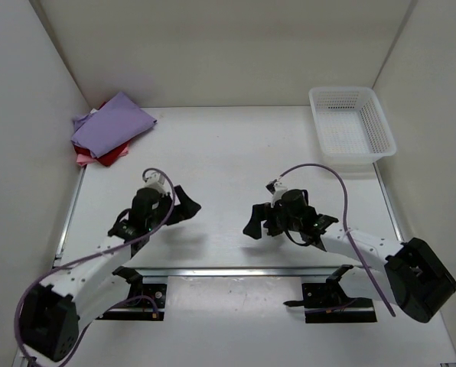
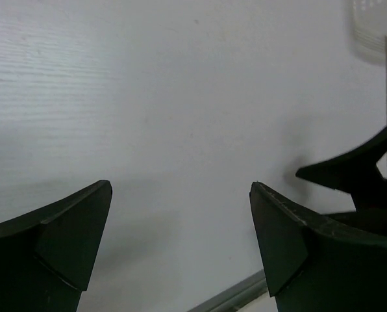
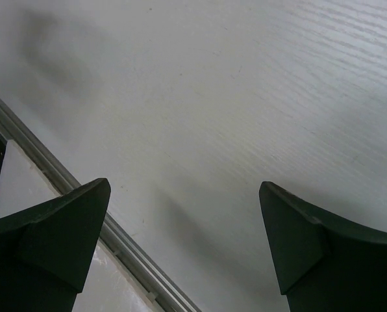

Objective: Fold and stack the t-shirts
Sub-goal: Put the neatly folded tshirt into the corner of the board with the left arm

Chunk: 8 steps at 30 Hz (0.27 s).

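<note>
Our left gripper (image 1: 187,208) and right gripper (image 1: 251,221) are both wide open, holding nothing. The lavender t-shirt (image 1: 112,122) lies folded on the dark red t-shirt (image 1: 115,156) and pink t-shirt (image 1: 81,160), piled in the table's (image 1: 228,153) far left corner. We think the job looks done.

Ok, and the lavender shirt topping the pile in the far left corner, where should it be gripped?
The lavender shirt lies folded flat on top, close to the left wall. I'd pinch its right-hand corner, which juts out over the table, coming in low from the table's middle with the open left gripper, the nearer one.
</note>
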Available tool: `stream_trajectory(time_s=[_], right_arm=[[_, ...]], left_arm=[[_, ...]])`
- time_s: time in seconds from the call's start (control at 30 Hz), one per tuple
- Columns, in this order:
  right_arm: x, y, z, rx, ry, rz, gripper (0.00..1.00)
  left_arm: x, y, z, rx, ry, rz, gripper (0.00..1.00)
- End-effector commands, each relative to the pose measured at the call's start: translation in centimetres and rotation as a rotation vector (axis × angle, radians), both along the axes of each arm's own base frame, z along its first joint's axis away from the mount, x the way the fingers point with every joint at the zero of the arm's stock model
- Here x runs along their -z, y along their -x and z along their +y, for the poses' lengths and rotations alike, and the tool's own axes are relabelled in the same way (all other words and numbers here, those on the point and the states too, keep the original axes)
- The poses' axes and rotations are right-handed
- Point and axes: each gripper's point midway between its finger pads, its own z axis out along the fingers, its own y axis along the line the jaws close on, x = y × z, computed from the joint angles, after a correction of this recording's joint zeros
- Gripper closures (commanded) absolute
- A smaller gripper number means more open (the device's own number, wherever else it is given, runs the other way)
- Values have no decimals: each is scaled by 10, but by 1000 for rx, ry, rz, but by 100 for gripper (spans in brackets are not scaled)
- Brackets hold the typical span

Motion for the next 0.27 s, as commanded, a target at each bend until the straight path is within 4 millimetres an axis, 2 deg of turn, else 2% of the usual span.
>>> stream_trajectory(time_s=[0.0,0.07,0.1,0.13,0.17,0.23], right_arm=[[-28,-14,5,37,-70,-116,0],[-25,-14,0,61,-66,-97,1],[-25,-14,-1,56,-60,-96,1],[-23,-15,0,68,-53,-89,1],[-23,-15,1,69,-47,-87,1],[-19,-11,3,52,-44,-68,1]], left_arm=[[4,23,2,3,21,-27,1],[1,23,18,-56,39,-39,1],[-9,18,28,-90,58,-63,1],[-17,17,31,-82,57,-93,1],[-18,13,40,-111,55,-90,1],[-21,9,45,-122,37,-74,1]])
